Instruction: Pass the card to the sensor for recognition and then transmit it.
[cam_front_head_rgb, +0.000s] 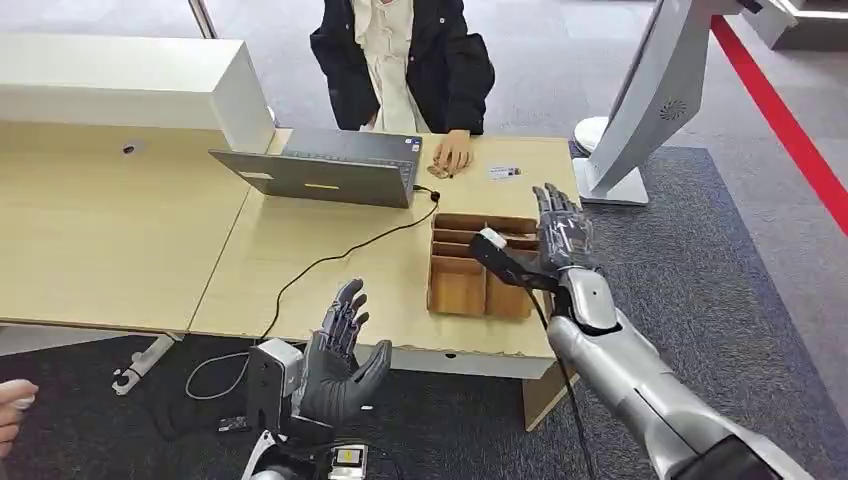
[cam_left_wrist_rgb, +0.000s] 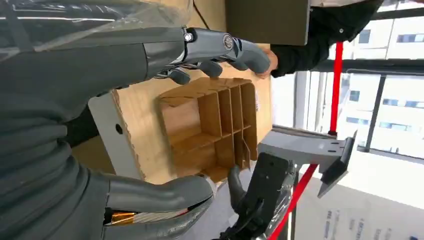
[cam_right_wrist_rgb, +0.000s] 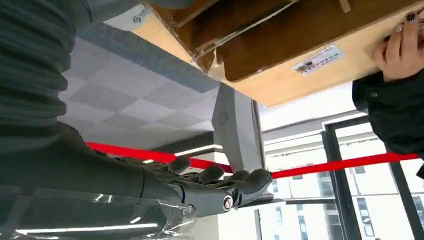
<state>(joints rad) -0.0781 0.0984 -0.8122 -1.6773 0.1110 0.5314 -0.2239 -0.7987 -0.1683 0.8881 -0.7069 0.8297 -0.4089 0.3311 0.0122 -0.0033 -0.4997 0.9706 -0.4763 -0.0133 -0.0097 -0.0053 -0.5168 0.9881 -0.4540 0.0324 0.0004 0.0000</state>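
The card (cam_front_head_rgb: 504, 172) is seen lying flat on the desk (cam_front_head_rgb: 330, 270), upper centre of the head view, just right of a person's hand (cam_front_head_rgb: 452, 153) and beyond the wooden divider tray (cam_front_head_rgb: 480, 265). No hand of the robot touches it. The right hand (cam_front_head_rgb: 562, 232) is raised above the tray's right end, fingers extended and apart, nothing held. The left hand (cam_front_head_rgb: 340, 355) is held at lower centre, off the desk's near edge, fingers spread, empty. A laptop (cam_front_head_rgb: 330, 170) is noted left of the card, a white stand (cam_front_head_rgb: 640, 110) at upper right.
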